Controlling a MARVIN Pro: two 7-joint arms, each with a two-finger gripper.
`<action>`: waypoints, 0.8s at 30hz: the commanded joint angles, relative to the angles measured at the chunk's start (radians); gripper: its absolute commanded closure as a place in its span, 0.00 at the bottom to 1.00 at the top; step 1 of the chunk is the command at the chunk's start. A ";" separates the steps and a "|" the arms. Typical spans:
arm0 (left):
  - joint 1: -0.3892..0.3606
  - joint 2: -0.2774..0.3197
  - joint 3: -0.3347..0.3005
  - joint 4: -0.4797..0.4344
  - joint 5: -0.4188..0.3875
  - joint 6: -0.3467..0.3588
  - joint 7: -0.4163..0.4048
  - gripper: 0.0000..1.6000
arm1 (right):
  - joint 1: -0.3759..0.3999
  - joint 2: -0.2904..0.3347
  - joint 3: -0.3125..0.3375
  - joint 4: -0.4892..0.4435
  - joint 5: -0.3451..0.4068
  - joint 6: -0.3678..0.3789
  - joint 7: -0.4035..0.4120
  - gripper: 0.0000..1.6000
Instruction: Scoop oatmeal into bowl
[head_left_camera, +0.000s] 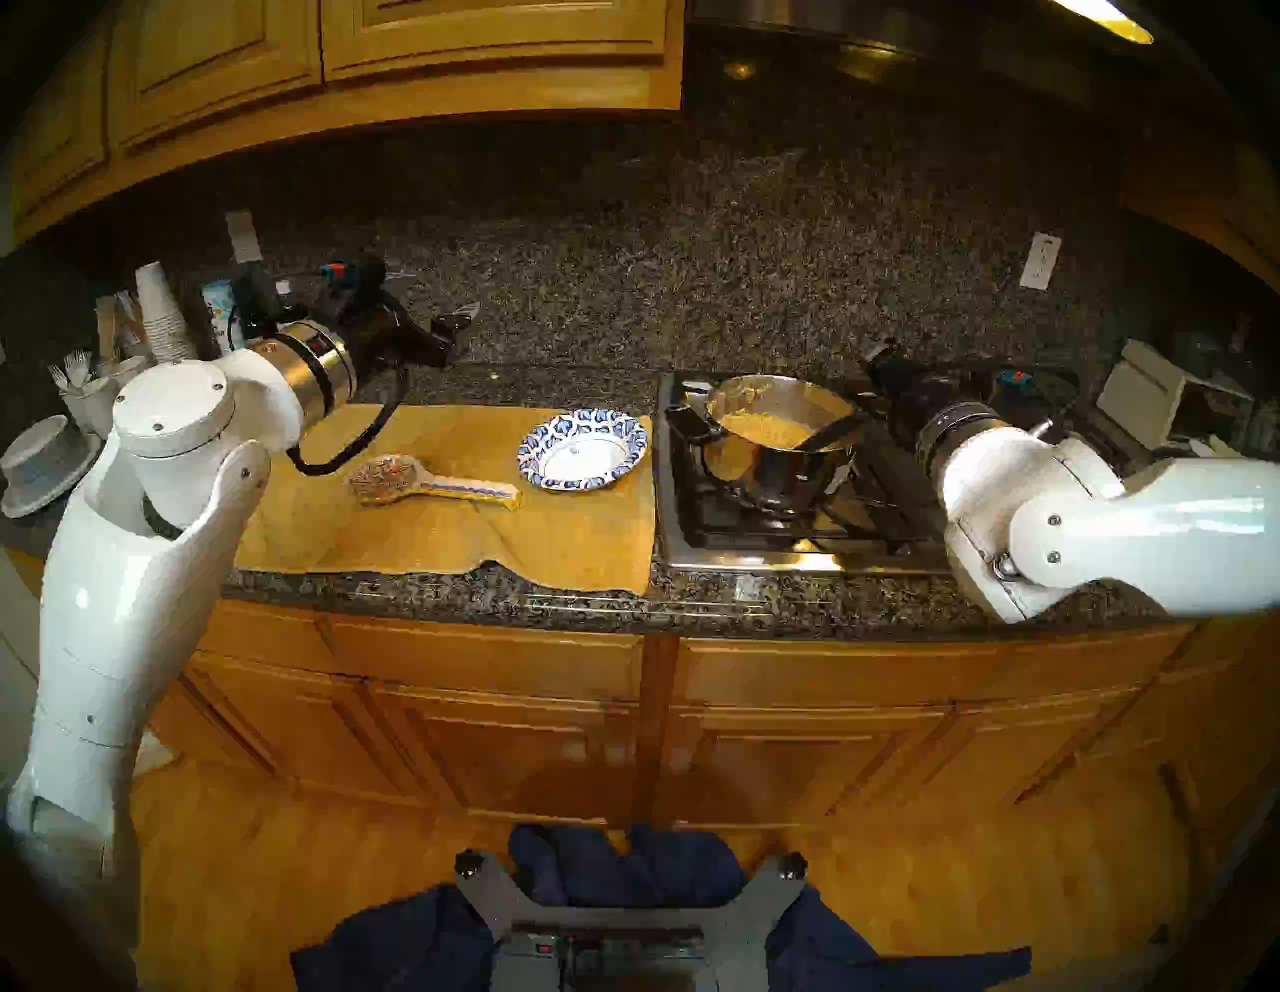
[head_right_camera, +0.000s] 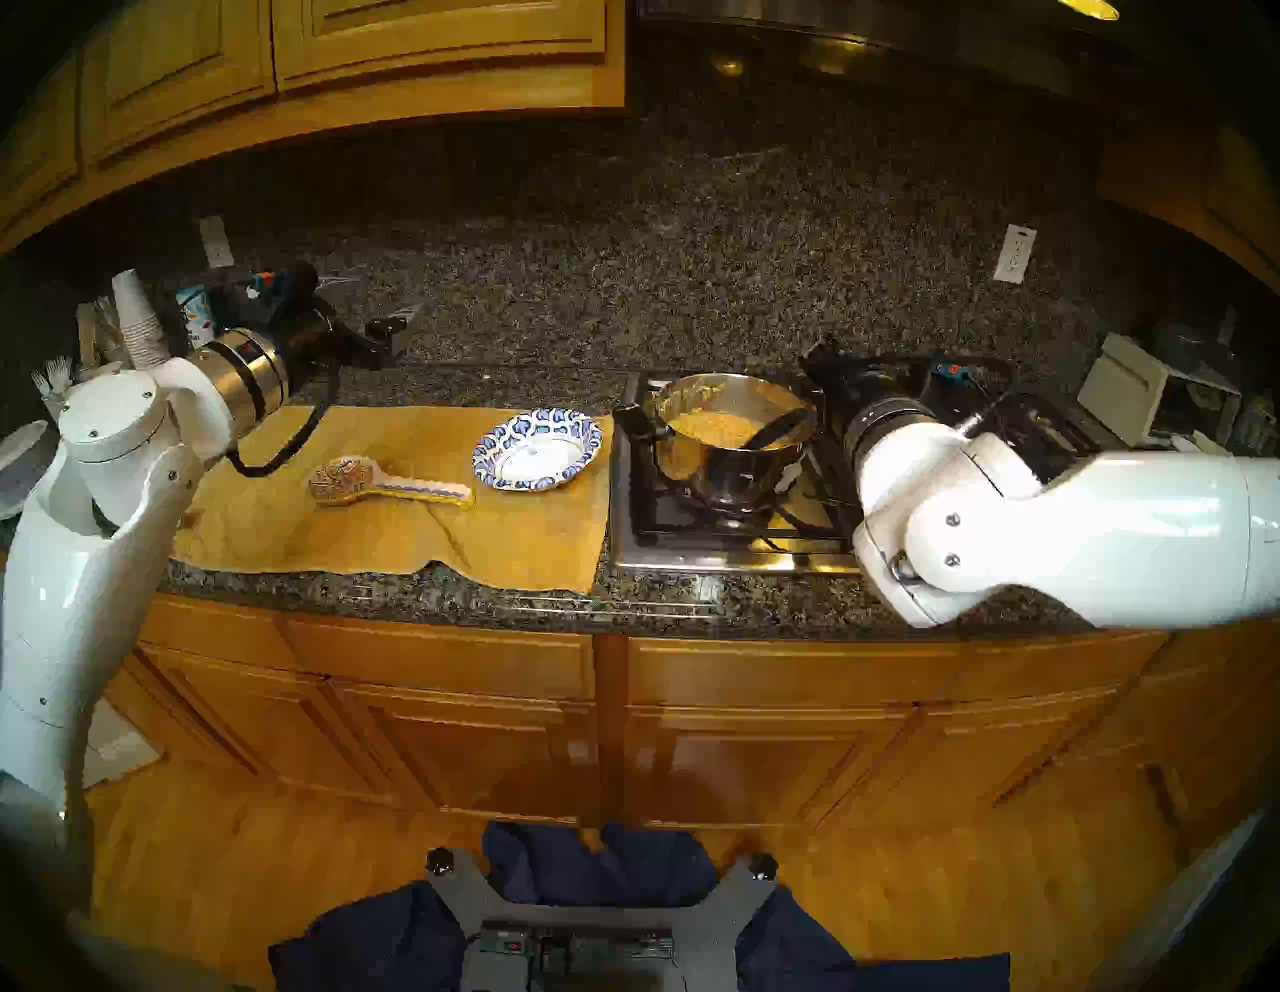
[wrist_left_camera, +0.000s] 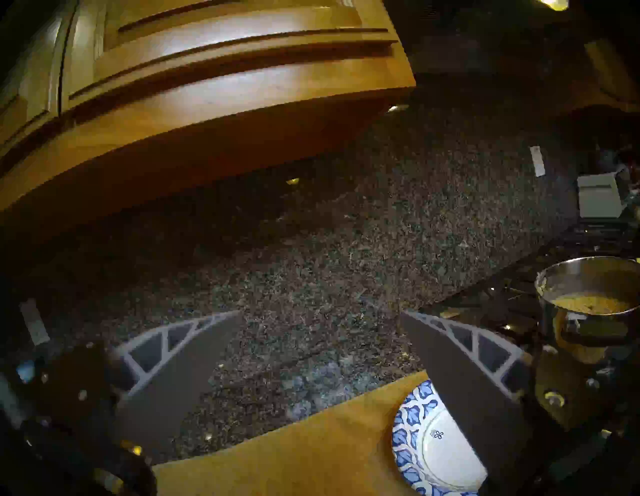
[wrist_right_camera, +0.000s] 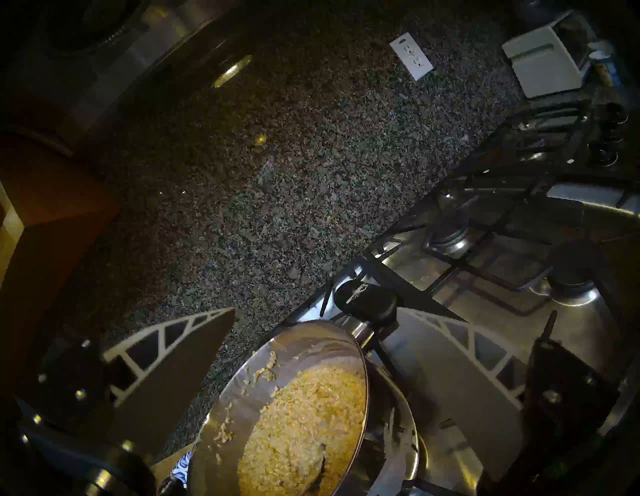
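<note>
The blue-and-white bowl (head_left_camera: 583, 450) (head_right_camera: 537, 450) (wrist_left_camera: 433, 443) sits on a yellow cloth (head_left_camera: 450, 540), its white centre bare. To its right a steel pot (head_left_camera: 796, 478) (wrist_right_camera: 277, 346) on the stove holds tan oatmeal (head_left_camera: 765, 428) (wrist_left_camera: 588, 303) (wrist_right_camera: 304, 422), and a black spoon (head_left_camera: 828, 431) leans in it. My left gripper (head_left_camera: 457, 325) (wrist_left_camera: 321, 311) hovers open, back and left of the bowl. At the pot's back right, above the rim, my right gripper (head_left_camera: 876, 360) (wrist_right_camera: 317, 310) is open. Neither holds anything.
A painted spoon rest (head_left_camera: 429, 481) lies on the cloth left of the bowl. The gas stove grate (head_left_camera: 727, 526) surrounds the pot. Paper cups (head_left_camera: 163, 319) and plates crowd the far left counter. A white box (head_left_camera: 1143, 402) stands at the far right. Wall cabinets hang above the left side.
</note>
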 joint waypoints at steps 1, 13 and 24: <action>-0.022 0.005 -0.026 -0.024 0.002 -0.021 0.002 0.00 | 0.064 0.032 0.000 -0.010 -0.039 0.038 0.005 0.00; -0.021 0.007 -0.024 -0.025 0.000 -0.019 0.005 0.00 | 0.184 0.154 -0.031 -0.110 -0.130 0.177 -0.069 0.00; -0.020 0.011 -0.023 -0.025 -0.004 -0.021 0.008 0.00 | 0.214 0.153 -0.049 -0.156 -0.248 0.260 -0.123 0.00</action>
